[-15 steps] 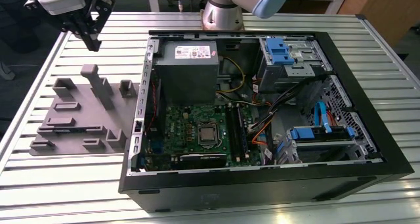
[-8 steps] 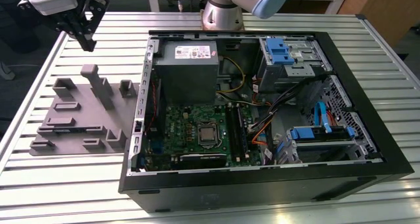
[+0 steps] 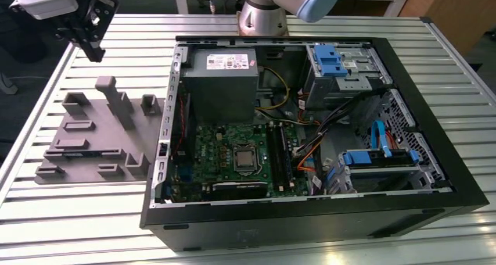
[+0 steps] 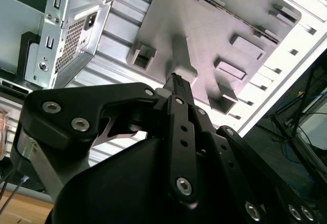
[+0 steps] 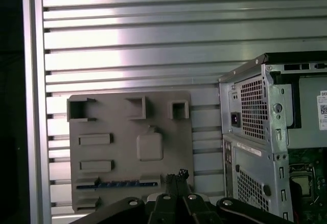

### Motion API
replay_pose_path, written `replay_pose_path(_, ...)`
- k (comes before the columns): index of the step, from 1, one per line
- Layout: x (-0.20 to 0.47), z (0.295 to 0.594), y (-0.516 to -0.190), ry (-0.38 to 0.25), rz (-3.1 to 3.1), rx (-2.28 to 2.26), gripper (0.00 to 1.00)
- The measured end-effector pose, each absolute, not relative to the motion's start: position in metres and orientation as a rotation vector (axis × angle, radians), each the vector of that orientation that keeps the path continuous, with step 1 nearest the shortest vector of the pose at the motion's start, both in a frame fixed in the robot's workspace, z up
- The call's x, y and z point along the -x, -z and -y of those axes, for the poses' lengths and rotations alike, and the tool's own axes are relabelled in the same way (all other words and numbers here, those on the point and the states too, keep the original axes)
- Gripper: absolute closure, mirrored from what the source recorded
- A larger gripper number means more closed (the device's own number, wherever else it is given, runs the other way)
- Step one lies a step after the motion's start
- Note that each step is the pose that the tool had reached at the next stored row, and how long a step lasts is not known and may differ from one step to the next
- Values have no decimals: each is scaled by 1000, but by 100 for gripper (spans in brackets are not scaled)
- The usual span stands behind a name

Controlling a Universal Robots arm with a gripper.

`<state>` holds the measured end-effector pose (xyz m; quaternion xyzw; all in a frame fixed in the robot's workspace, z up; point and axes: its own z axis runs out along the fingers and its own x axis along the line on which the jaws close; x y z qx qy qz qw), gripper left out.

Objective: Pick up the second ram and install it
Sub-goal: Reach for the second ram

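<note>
Near the bench's (image 3: 46,218) edge at the exterior view's left, the thin blue-green memory stick (image 5: 117,184) stands on its long edge in a slot of the grey plastic tray with raised blocks (image 3: 93,160), toward the tray's end farther from the arm's base (image 3: 262,15). The black gripper (image 3: 95,56) hangs above the bench near the corner beside that base, well apart from the stick. Its fingers (image 4: 176,81) look pressed together with nothing between them.

Several things could go wrong from here. Fingers that came down onto the stick while closed would likely strike its top edge instead of straddling it. The tray's tall grey posts (image 3: 124,105) stand between the gripper and the slot, so a low, straight path risks clipping them. The tray seems only to rest on the slatted bench. An off-centre or skewed pinch might therefore tilt the stick, jam it in the slot, or lift the tray with it.

The open black computer case (image 3: 310,215) lies just beside the tray, and its metal wall rises between the tray and the green motherboard (image 3: 220,154). The long black memory slots (image 3: 280,154) sit deep inside it. A grey power supply box (image 3: 220,79) stands on one side and loose coloured cables (image 3: 310,143) run close on the other. A carried stick could catch the wall or snag a cable. Pressed in misaligned, it would probably not seat and could strain the board.
</note>
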<state>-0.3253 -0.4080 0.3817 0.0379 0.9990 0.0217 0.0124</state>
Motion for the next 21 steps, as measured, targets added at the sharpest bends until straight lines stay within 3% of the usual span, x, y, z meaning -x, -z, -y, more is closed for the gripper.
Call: replay_pose_path(21,354,424,-379,-67,-3114,-118,89)
